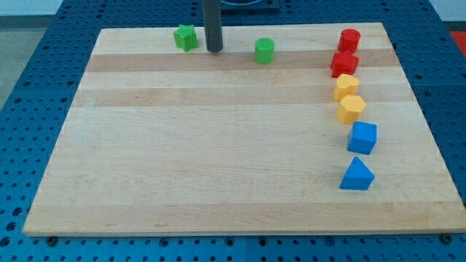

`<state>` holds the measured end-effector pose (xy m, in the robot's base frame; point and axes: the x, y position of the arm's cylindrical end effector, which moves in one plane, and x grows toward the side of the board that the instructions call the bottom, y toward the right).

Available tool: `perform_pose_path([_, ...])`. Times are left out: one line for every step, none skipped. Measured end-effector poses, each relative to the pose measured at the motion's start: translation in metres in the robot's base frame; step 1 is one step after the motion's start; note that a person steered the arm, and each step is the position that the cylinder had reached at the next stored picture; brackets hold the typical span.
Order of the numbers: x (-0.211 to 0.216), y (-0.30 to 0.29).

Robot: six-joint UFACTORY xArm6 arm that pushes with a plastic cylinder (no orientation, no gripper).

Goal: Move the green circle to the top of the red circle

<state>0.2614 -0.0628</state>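
Tip (pixel 214 49) between green star (pixel 186 37), green circle (pixel 264 51).

We see a rectangular wooden tabletop (pixel 218 145) resting on a blue perforated base (pixel 29 73). Our tip (pixel 214 50) stands near the top edge, left of centre, between two green blocks. The green star (pixel 186 37) lies just beside my tip on the view's left; the green circle (pixel 264 51) lies farther off on the view's right, apart from the tip. Along the right edge, six blocks form a column. From the top right corner downward: the red circle (pixel 349 39), a red star-like block (pixel 344 63) touching it, two yellow blocks (pixel 346 87) (pixel 352 108) touching each other, a blue cube (pixel 362 137), and a blue triangular block (pixel 357 175) nearest the bottom edge.
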Motion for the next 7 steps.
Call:
perform_pose_path([0.023, 0.032])
perform_pose_path([0.024, 0.110])
perform_pose_path([0.024, 0.143])
perform_pose_path([0.015, 0.145])
perform_pose_path([-0.004, 0.183])
perform_pose_path([-0.024, 0.225])
perform_pose_path([-0.024, 0.188])
